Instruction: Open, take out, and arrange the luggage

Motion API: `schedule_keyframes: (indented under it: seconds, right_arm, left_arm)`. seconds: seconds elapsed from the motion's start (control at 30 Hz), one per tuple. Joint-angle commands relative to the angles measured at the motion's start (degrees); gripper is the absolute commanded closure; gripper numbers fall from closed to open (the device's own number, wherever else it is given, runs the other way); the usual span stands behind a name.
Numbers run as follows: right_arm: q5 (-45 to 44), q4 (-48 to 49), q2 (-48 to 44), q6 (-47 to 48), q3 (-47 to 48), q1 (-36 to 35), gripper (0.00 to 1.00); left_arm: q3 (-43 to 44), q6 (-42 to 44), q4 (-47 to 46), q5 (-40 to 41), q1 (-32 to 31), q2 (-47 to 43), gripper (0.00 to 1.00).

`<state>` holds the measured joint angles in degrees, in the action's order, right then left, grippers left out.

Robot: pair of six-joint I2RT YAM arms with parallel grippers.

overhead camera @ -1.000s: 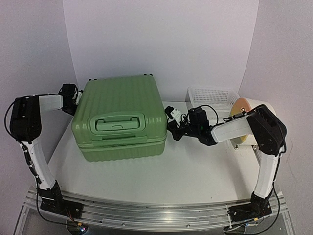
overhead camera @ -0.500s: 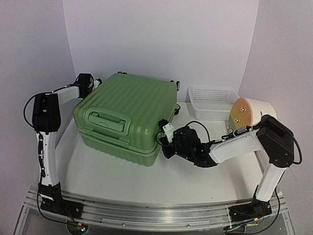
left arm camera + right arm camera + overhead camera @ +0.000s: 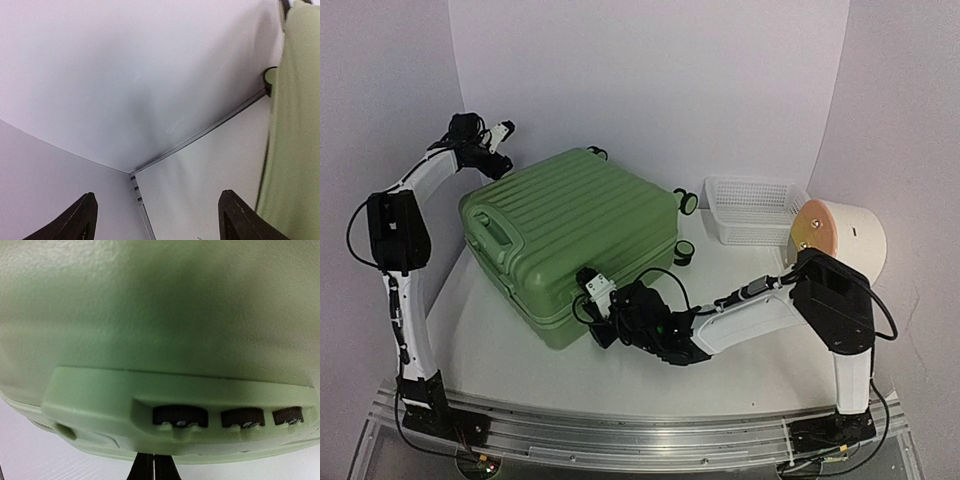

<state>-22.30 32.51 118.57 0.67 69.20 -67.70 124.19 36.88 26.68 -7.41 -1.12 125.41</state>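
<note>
Opening step, luggage (image 3: 580, 215) not unlatched yet: right gripper (image 3: 593, 291) pinched shut, empty, by the lock (image 3: 207, 417), left gripper (image 3: 157, 220) wide open holding nothing, so unlatching's probably next.

Light-green hard-shell suitcase (image 3: 575, 215): moulded plastic, ribbed, soft satin sheen; fine pebbled grain close up | black lock dials (image 3: 180, 416): matt plastic, detail blurred | white mesh basket (image 3: 752, 182): plastic lattice | cream cylinder with orange face (image 3: 848, 238): smooth, matt | white tabletop (image 3: 620, 375): smooth, matt | silver rail (image 3: 620, 430): brushed metal, dull shine
</note>
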Motion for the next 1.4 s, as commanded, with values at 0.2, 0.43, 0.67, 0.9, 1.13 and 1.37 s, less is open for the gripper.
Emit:
schedule_keyframes:
  seconds: [0.2,0.43,0.67,0.9,1.13,1.37]
  right_arm:
    - [4.01,13.6,3.8,2.32,11.43,3.56,1.0]
    - [6.89,12.99,3.97,1.46,10.64,5.58,1.0]
    - [8.15,12.55,4.19,0.73,10.46,5.74,1.0]
    - [7.7,12.57,3.54,0.09,9.65,5.66,1.0]
    - [7.5,12.57,3.14,0.3,9.3,5.63,1.0]
    - [6.79,12.75,2.81,0.58,8.72,5.57,1.0]
  left_arm:
    - [-8.26,21.97,31.87,-21.51,-2.87,-23.76,0.22]
    - [-12.17,50.32,55.19,-26.0,-2.85,-32.85,0.24]
    - [-30.26,72.43,55.02,-15.67,-2.9,-43.55,0.24]
    - [-31.14,73.22,52.44,-11.81,-3.9,-41.27,0.29]
    - [-32.79,70.96,50.4,-9.81,-7.71,-38.48,0.39]
    - [-34.35,73.56,51.53,-6.48,-7.83,-36.2,0.5]
